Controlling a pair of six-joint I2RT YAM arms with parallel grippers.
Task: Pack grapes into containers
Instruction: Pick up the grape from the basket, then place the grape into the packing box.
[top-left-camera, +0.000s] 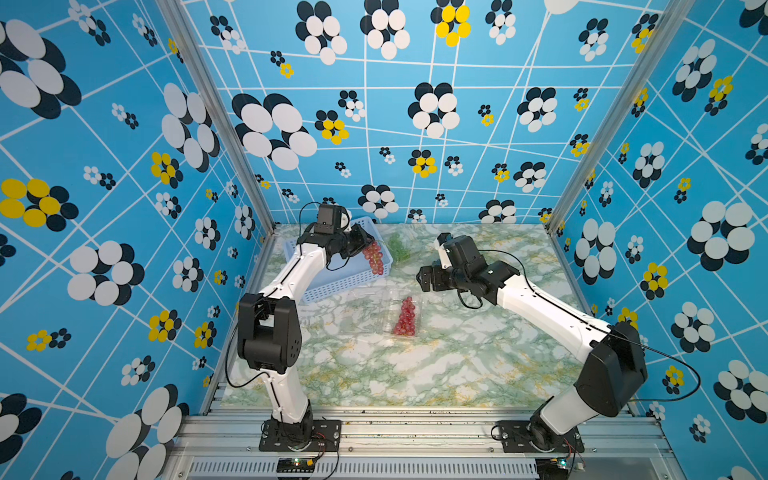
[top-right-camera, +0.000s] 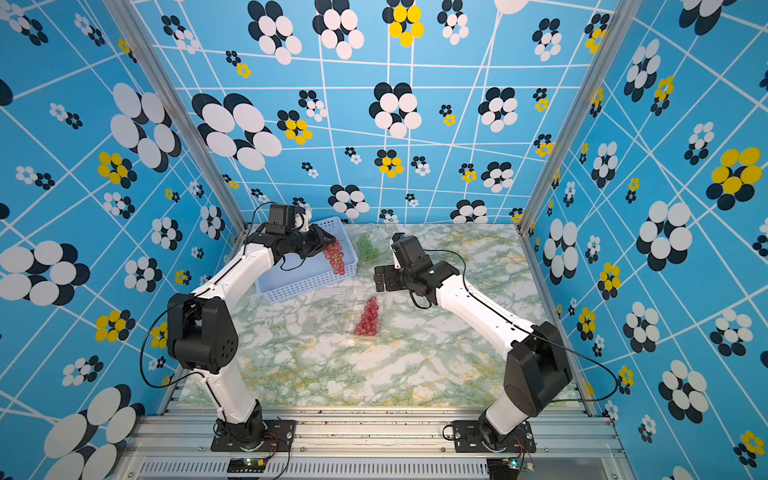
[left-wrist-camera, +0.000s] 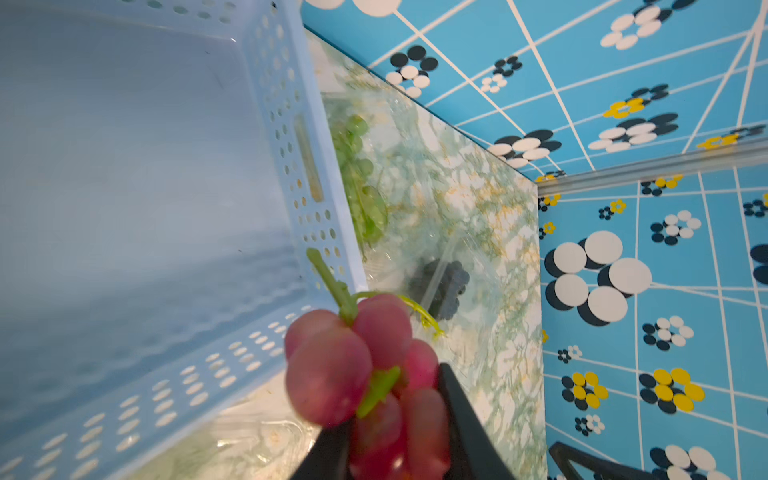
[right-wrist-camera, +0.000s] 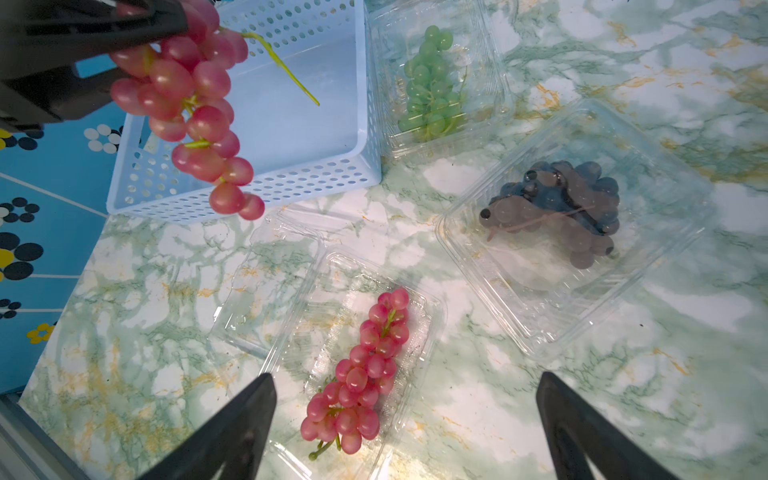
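left gripper (top-left-camera: 362, 243) clenched on a pinkish-red grape bunch (top-left-camera: 374, 258), dangling over the pale blue basket (top-left-camera: 332, 286). right gripper (right-wrist-camera: 405, 376) spread wide above the other red bunch (right-wrist-camera: 357, 374), which lies in an open clear clamshell (right-wrist-camera: 424, 299).

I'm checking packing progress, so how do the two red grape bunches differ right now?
The held red bunch hangs in the air above the pale blue basket; the packed red bunch lies flat in an open clear clamshell. The left hand clamps the held red bunch near its top; nothing touches the packed red bunch. Both are pinkish-red with green stems, similar in size.
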